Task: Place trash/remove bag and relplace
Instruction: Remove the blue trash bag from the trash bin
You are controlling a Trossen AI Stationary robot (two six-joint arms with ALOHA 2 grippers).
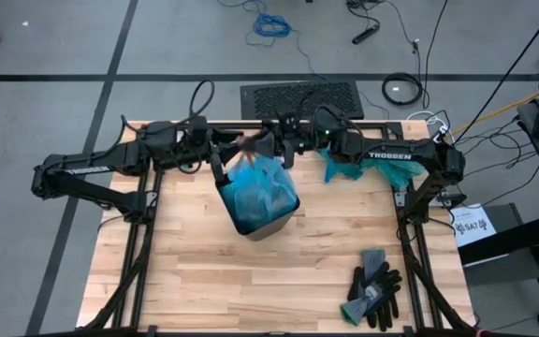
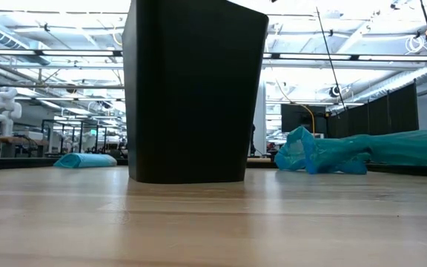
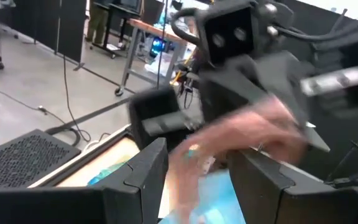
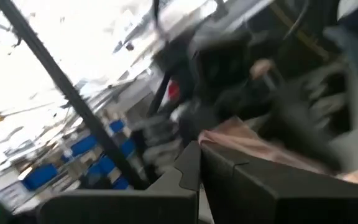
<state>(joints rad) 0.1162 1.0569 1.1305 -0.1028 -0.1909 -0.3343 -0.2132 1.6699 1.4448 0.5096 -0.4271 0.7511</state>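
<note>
Hovering above the blue bag [image 1: 260,192] in its bin, the left claw [image 1: 241,150] spreads around the bag's pinkish drawstring.

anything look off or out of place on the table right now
Yes: the bin sits tilted in the high view, its pale blue bag bulging above the rim. A teal bag lies crumpled at the far edge, and gloves lie loose near the front right corner.
</note>
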